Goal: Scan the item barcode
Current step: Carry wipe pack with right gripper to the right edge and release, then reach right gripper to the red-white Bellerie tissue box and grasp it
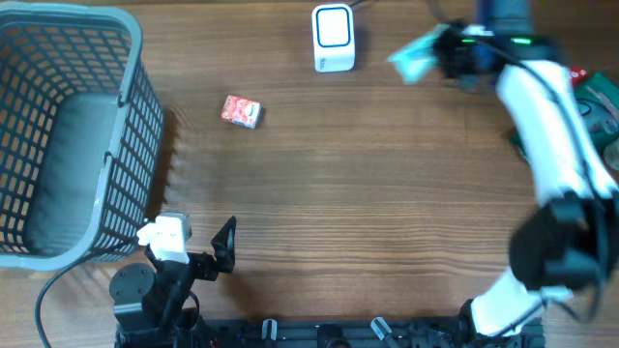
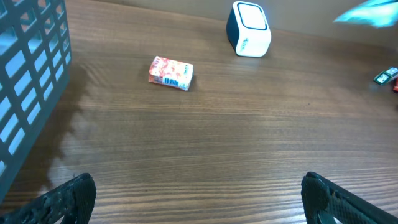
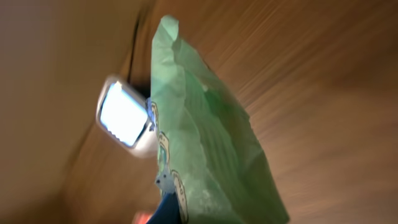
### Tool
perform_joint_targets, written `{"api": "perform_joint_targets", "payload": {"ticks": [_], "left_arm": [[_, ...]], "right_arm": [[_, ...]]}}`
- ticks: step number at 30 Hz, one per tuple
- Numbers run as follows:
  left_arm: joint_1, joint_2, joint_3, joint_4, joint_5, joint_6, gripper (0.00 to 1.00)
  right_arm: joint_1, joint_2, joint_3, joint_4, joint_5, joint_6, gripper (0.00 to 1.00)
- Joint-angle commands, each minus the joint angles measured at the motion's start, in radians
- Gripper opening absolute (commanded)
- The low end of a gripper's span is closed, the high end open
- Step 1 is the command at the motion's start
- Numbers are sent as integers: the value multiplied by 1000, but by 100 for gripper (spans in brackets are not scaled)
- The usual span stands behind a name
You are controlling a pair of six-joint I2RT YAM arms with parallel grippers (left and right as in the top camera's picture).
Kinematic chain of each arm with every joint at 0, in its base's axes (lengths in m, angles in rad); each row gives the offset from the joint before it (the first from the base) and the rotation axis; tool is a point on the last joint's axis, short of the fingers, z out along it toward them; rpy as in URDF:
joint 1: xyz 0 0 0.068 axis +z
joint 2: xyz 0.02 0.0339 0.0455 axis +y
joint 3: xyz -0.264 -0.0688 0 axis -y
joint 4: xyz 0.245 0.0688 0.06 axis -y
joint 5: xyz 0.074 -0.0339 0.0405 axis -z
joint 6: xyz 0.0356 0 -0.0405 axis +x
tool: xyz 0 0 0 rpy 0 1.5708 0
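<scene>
- Right gripper (image 1: 443,54): fingers pressed together, pinching one end of a green packet; raised above the table, motion-blurred in the overhead view.
- Green packet (image 3: 211,149): thin, crinkled pouch, pale green with small printed figures along one edge. It sticks out from the right gripper's fingertips toward the scanner. No barcode can be made out on the face that shows.
- Barcode scanner (image 1: 333,37): small white block with a blue-framed window, standing on the table just beyond the packet's free end. In the right wrist view its lit window appears right beside the packet's edge; whether the two touch cannot be told.
- Loose items (image 1: 595,101): green and red pieces on the table behind the right arm's white forearm, too blurred to name.
- Left gripper (image 1: 195,240): fingers spread wide, holding nothing, raised well above the near edge of the table, well apart from the right gripper.
- Small red carton (image 2: 171,73): lying flat ahead of the left gripper and slightly to its left, a striped barcode panel on the side that faces it; apart from everything else.
- Grey plastic basket (image 1: 145,126): lattice walls, just beside the left gripper on its left.
- Wooden table (image 1: 368,193): brown grain surface under all items.
</scene>
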Motion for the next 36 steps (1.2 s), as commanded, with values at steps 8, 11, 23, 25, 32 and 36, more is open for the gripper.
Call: {"api": "perform_joint_targets", "payload": {"ticks": [8,11,23,25,32,36], "left_arm": [[5,-3,-4,2,8,16,100],[5,-3,-4,3,8,16,100],[5,-3,-4,2,8,16,100],[5,-3,-4,3,8,16,100],[5,-3,-4,2,8,16,100],[5,-3,-4,2,8,16,100]], "right_arm": [[-446,-41,-97,-332,375,45,5],[-552,-41,-241,-232,399,80,5],[-715,-42,-501,160,336,69,25],[-721,-47,-468,161,227,-9,63],[-705,-138,-386,97,-439,-111,82],[-539,-146,-387,89,-684,-201,85]]}}
